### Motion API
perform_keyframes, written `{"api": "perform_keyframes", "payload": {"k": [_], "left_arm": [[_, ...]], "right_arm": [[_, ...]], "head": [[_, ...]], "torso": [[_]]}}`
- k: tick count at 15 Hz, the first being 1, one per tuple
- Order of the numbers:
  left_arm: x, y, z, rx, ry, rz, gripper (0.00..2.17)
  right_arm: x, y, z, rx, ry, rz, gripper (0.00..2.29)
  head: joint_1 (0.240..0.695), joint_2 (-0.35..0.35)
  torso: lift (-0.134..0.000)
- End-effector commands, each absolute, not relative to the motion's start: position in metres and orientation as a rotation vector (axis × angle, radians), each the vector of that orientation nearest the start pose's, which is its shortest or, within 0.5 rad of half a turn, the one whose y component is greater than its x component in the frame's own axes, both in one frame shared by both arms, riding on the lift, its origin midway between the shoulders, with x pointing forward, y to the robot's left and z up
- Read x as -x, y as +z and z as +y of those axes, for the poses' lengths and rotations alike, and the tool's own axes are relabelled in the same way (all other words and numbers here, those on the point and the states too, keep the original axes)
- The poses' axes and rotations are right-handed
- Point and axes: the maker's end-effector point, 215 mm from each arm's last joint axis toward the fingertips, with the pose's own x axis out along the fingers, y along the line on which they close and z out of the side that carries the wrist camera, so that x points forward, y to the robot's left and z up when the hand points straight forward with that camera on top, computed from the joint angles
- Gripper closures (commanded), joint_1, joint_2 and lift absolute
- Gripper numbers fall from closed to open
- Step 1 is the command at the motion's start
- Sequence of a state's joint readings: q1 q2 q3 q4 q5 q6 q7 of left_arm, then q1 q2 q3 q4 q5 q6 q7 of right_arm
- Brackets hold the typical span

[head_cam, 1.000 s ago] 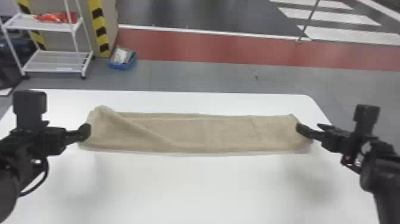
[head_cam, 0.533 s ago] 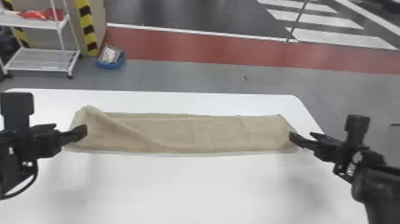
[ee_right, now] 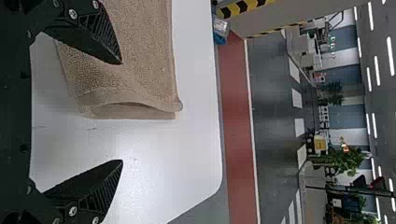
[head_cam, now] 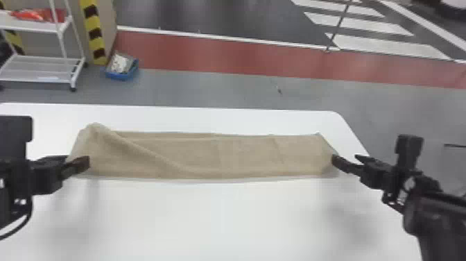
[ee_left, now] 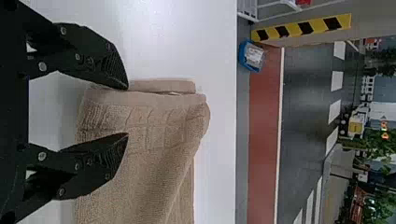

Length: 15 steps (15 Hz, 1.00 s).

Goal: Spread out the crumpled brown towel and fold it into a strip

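Note:
The brown towel [head_cam: 222,156] lies as a long strip across the table, with a raised diagonal fold toward its left end. My left gripper [head_cam: 78,165] is at that left end; in the left wrist view the gripper [ee_left: 127,111] stands open above the layered end of the towel [ee_left: 144,121]. At the opposite end is my right gripper [head_cam: 341,162]. In the right wrist view that gripper [ee_right: 122,112] is wide open, one finger over the towel [ee_right: 140,56] and the other over bare table beyond its end edge.
The white table [head_cam: 222,215] extends in front of and behind the towel, with a rounded far right corner. Beyond it on the floor are a white wire shelf [head_cam: 41,66], a blue bin [head_cam: 121,69] and a yellow-black striped post [head_cam: 93,31].
The head view has shifted, so table and towel appear farther left. Both grippers remain by the towel's ends, and the towel keeps its strip shape.

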<state>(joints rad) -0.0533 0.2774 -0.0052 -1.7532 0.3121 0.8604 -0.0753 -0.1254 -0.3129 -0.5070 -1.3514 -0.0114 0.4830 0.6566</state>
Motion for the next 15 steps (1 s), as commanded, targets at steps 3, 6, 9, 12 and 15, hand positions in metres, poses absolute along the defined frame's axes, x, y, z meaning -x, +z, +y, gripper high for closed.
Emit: {"api": "perform_keyframes", "payload": {"k": [3,6,9,12,15], "left_arm": [[-0.547,-0.433,0.272,0.027,-0.145,0.607,1.09],[-0.536,-0.420,0.276,0.051,-0.146,0.580,1.09],[-0.519,-0.420,0.293,0.054,-0.119,0.586,1.09],[-0.503,-0.431,0.305,0.051,-0.102,0.608,1.09],[-0.493,-0.433,0.314,0.035,-0.083,0.608,1.05]], "right_arm": [[-0.538,-0.436,-0.510,-0.095,0.058,0.468,0.15],[-0.538,-0.434,-0.509,-0.098,0.060,0.466,0.15],[-0.538,-0.435,-0.506,-0.101,0.063,0.474,0.15],[-0.538,-0.437,-0.500,-0.104,0.070,0.477,0.15],[-0.537,-0.438,-0.493,-0.111,0.078,0.485,0.15]], "head": [[0.695,-0.237],[0.695,-0.238],[0.695,-0.233],[0.695,-0.216],[0.695,-0.206]], "torso": [[-0.124],[-0.124],[-0.124],[-0.124],[-0.124]]}}
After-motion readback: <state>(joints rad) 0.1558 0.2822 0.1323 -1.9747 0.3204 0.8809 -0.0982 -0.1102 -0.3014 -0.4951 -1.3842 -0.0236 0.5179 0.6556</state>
